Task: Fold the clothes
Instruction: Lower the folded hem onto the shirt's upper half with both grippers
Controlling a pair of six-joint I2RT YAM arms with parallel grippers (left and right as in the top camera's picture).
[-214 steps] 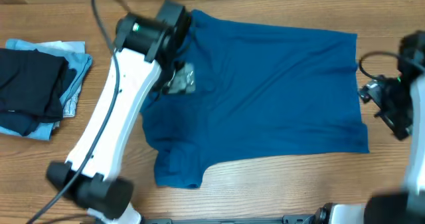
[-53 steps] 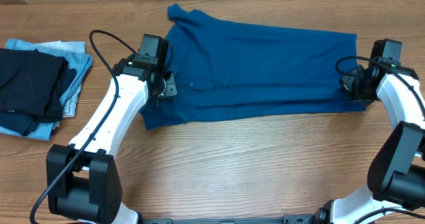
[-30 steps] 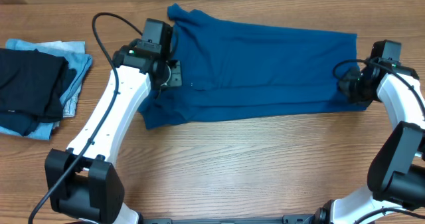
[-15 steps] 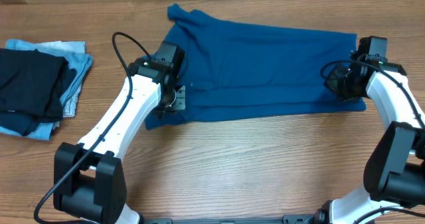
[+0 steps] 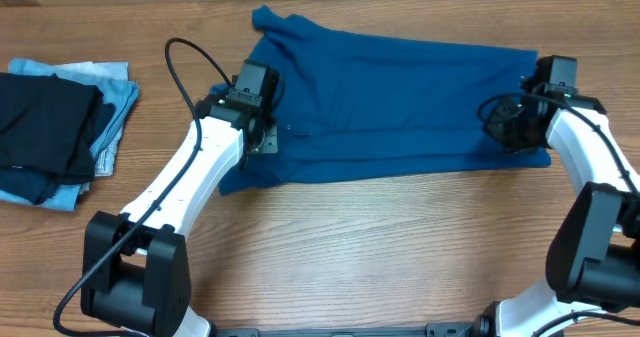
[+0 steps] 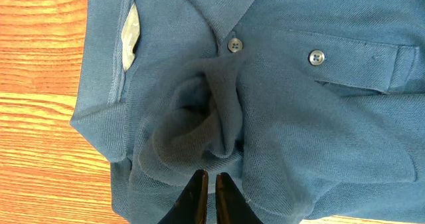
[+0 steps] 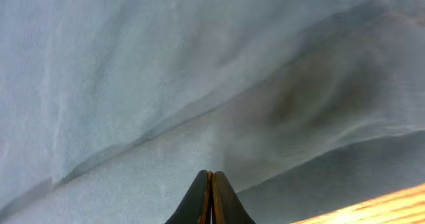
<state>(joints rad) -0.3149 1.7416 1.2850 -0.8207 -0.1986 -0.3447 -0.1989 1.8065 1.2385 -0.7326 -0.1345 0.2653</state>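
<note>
Since the earliest overhead view the shirt [image 5: 400, 107] has gone from spread wide to a long, narrow band, with the near half and lower sleeve turned up over the rest. Over the last half second the left arm has crept a little toward the far edge and the right has shifted left. Lengthwise fold looks done, judged from the band shape; crosswise folds are not yet made. Left gripper [image 5: 262, 140] is above the collar end of the band, fingers clenched to a thin slit. A mound of cloth puckers right at its tips and a button [image 6: 234, 45] lies just beyond, but it hovers above the shirt, holding nothing. Right gripper [image 5: 505, 127] is at the hem end, fingers pressed fully together over smooth cloth. A crease runs away from its tips, but I cannot tell whether any fabric is caught. The shirt lies flat on the table [image 5: 350, 247] between the two grippers, with the collar [image 5: 275, 22] poking out beyond the left one. Well off to the outer side of the left gripper, a folded black garment [image 5: 45, 127] rests on a pale blue garment [image 5: 118, 102], clear of the work. Nothing blocks the span between the grippers. The risks are the left arm's body lying across the near corner of the shirt, and the pucker dragging the layers askew.
</note>
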